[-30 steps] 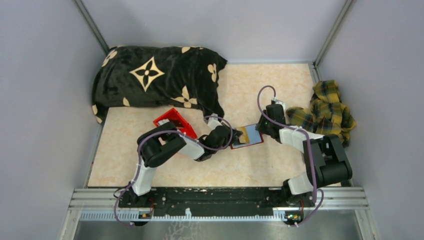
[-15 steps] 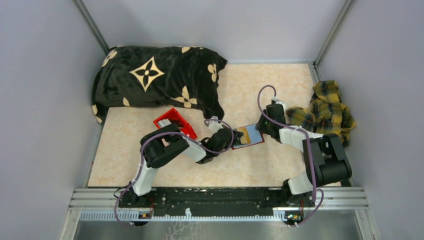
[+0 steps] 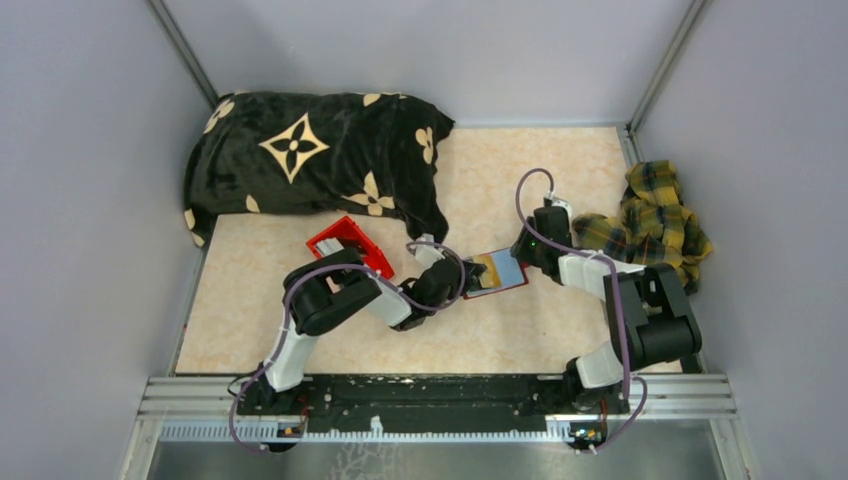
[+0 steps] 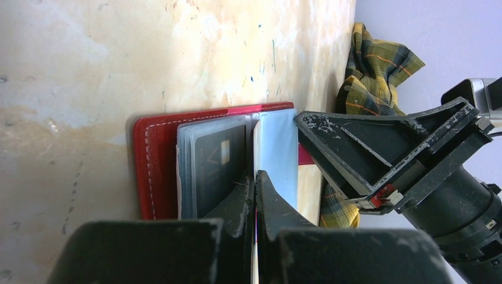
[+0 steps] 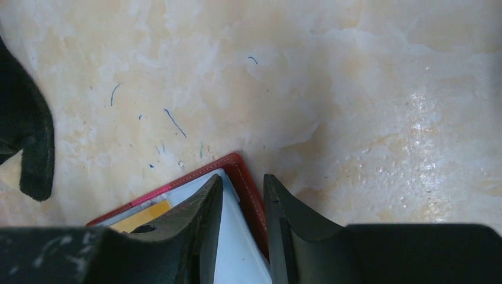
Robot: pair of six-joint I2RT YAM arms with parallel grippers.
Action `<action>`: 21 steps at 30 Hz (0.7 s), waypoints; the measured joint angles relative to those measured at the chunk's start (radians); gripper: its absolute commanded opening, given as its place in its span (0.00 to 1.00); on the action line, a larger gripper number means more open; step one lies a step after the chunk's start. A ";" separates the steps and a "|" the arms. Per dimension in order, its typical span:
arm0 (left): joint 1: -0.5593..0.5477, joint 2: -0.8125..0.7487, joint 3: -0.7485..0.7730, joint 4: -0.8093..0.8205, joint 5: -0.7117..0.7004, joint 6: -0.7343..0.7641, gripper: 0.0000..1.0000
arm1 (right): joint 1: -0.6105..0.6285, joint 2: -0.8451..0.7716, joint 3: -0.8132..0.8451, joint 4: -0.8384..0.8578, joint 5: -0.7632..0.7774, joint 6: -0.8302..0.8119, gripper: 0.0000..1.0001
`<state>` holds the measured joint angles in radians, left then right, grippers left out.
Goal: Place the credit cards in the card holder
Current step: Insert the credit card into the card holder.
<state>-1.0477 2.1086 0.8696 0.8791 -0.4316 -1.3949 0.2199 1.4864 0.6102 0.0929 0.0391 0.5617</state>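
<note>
Top external, 1 card holder (image 3: 497, 272), 1 bin (image 3: 349, 245)

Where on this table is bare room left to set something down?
Bare table lies far, between pillow and plaid cloth; also the near strip in front of the card holder, and the near-left corner. Crowded: centre, where left pincer and right pincer meet at it near the red bin.

top: overhead, far | left wrist: close, low | right wrist: close, downward | shared: card holder (image 4: 155, 171)
</note>
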 measured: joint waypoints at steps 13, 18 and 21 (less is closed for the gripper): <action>0.013 0.047 -0.035 0.157 0.013 0.023 0.00 | -0.002 0.019 0.007 0.023 -0.015 0.000 0.32; 0.023 0.048 -0.042 0.179 0.014 0.061 0.00 | -0.003 0.031 0.014 0.031 -0.022 0.000 0.31; 0.028 0.051 -0.042 0.189 0.016 0.084 0.00 | -0.006 0.032 0.014 0.033 -0.027 0.000 0.31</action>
<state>-1.0199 2.1597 0.8276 1.0683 -0.4152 -1.3109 0.2134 1.5185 0.6243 0.1257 0.0116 0.5613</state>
